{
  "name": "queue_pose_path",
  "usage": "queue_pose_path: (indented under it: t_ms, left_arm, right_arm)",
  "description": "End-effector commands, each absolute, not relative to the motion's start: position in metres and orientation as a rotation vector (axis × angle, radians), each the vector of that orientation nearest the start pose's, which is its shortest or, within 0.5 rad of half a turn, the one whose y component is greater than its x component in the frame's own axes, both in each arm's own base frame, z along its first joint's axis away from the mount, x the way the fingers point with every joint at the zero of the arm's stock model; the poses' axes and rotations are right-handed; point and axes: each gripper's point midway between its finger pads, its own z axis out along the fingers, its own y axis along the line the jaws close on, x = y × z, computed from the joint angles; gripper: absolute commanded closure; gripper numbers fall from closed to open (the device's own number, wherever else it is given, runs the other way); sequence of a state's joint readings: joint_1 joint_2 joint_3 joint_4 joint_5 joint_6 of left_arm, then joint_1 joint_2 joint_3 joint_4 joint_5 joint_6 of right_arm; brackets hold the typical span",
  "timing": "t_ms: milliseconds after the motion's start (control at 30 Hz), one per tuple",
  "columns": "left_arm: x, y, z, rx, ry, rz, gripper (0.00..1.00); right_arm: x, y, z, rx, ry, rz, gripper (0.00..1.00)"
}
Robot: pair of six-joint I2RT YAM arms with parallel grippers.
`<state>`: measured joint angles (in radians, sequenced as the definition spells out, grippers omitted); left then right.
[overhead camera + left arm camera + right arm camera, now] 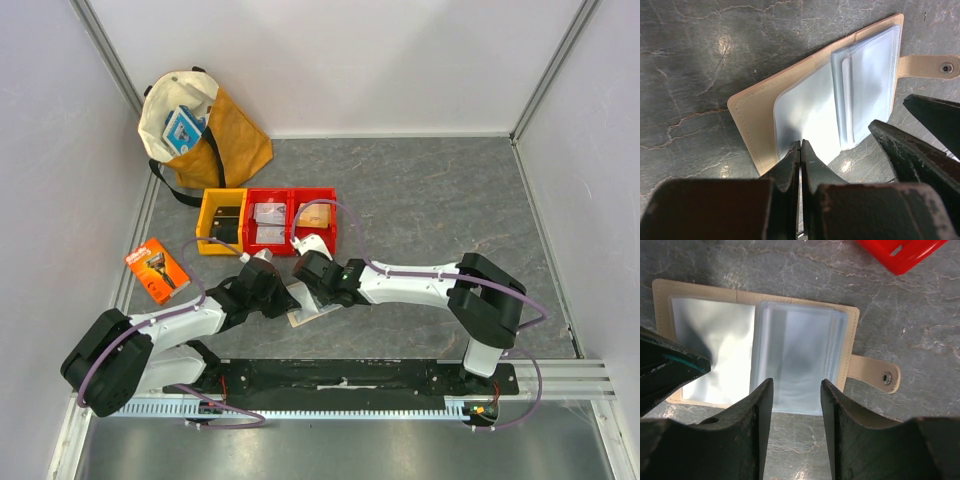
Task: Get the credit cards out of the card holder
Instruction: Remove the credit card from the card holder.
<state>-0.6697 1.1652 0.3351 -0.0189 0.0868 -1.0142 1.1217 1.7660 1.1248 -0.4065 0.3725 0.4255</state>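
Beige folding card holder (pixel 308 313) lies open on grey stone-patterned table (pixel 450 200) between left gripper (pixel 800 150) and right gripper (pixel 796 390), before yellow plastic bin (pixel 208 222) and two red plastic bins (pixel 290 238); orange razor package (pixel 157 270) left, ochre-and-cream cloth tote bag (pixel 235 135) behind.

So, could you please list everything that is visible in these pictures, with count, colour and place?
card holder: one, beige-tan with pale clear sleeves, lying open on the table between the two grippers
credit cards: none seen outside the holder; cannot tell whether the sleeves hold any
yellow bin: one, left end of the row behind the holder
red bins: two, beside the yellow bin in that row
razor package: one, orange, left side of the table
tote bag: one, cream and mustard, far left corner
table: one, dark grey, veined
left gripper: black, shut, tips at a sleeve's near edge
right gripper: black, open, over the sleeves on the snap-tab side
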Motion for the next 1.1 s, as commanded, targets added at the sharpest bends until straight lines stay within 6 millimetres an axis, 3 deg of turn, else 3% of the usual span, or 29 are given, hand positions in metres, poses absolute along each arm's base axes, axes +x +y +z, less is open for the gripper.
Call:
queue_pose_path:
  t_ms: [0,200,433,1067]
  left_arm:
    - [0.164,-0.191,-0.007,-0.436,2.664,-0.697,0.96]
    - [0.163,-0.191,-0.008,-0.437,2.668,-0.698,0.96]
    - [0.164,-0.192,-0.008,-0.437,2.668,-0.698,0.96]
    - [0.164,-0.192,-0.008,-0.436,2.666,-0.703,0.96]
  right_arm:
    - [0.229,0.332,0.066,-0.663,2.346,0.082,0.51]
    - [0.23,0.323,0.047,-0.654,2.382,0.009,0.53]
    - [0.22,0.328,0.029,-0.714,2.436,0.034,0.51]
    - [0.205,0.336,0.012,-0.712,2.51,0.111,0.56]
